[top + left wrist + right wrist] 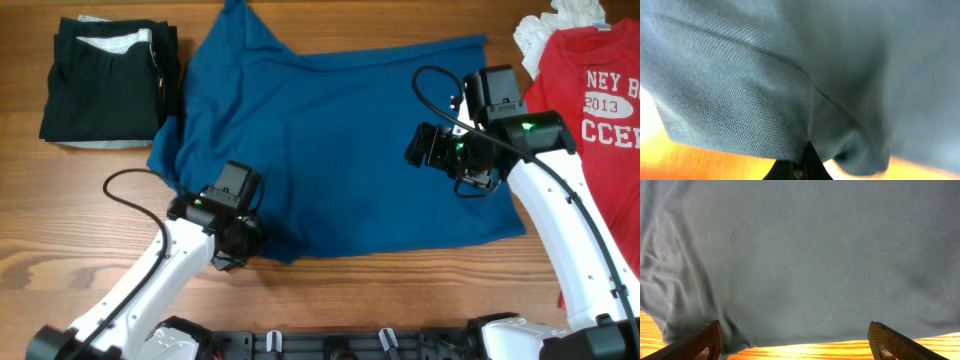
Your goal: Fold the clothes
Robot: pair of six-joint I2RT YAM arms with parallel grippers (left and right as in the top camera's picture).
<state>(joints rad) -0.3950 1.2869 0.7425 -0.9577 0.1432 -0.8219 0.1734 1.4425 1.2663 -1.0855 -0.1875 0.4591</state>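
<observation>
Overhead first: dark-blue shirt (340, 150) lies spread flat in the middle of the table (80, 220), folded black piece (105, 85) at the far-left corner, red T-shirt (590, 100) and white piece (560, 25) at the right edge. Left gripper (237, 250) sits at the shirt's near-left hem; right gripper (420, 148) is over its right part. Left wrist: jaws pressed together, pinching bunched blue fabric. Right wrist: fingers (702, 342) spread wide, shirt edge between them, wood below.

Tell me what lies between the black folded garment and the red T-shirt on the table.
The dark-blue shirt spreads across that stretch, the right end effector open above its right side; seen overhead.
</observation>
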